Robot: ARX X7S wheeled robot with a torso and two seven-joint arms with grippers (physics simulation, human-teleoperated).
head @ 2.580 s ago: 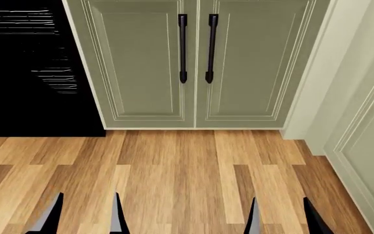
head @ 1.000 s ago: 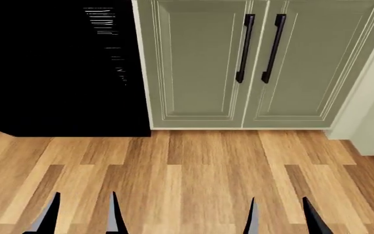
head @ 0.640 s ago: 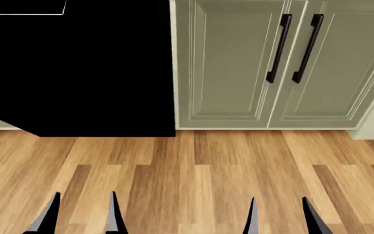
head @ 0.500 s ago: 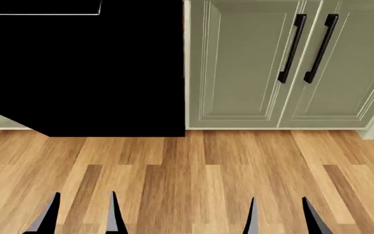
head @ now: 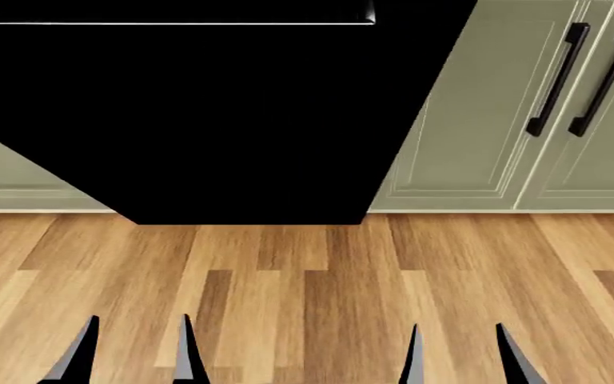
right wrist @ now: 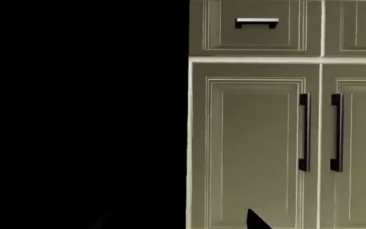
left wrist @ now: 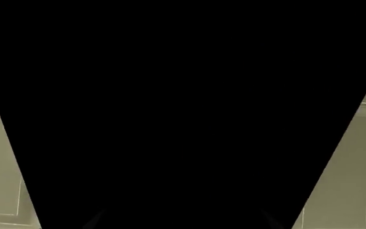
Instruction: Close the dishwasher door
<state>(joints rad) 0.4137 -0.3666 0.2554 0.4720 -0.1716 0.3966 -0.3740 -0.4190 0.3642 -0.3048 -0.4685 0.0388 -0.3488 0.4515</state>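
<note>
Dishwasher door (head: 233,120) fills the upper left and middle of the head view, a big plain black panel hanging out over the wooden floor (head: 307,296), its near edge narrower than its far edge, so it looks swung down and open rather than flush with the cabinets. A thin pale line runs along its far edge. Sage-green cabinet doors (head: 520,104) with two black bar handles (head: 558,80) stand just to its right, and a sliver of green panel peeks out on its left too. Down at the bottom of the head view, the left gripper (head: 131,352) shows two dark fingertips set apart with nothing between them, hovering above the floor, well short of the door. The right gripper (head: 462,356) is the same: tips spread, holding nothing. The left wrist view is nearly all black door (left wrist: 183,114), with green cabinetry at both sides. The right wrist view has the door (right wrist: 81,114) on one half, cabinet doors and drawer fronts (right wrist: 256,26) on the other.
</note>
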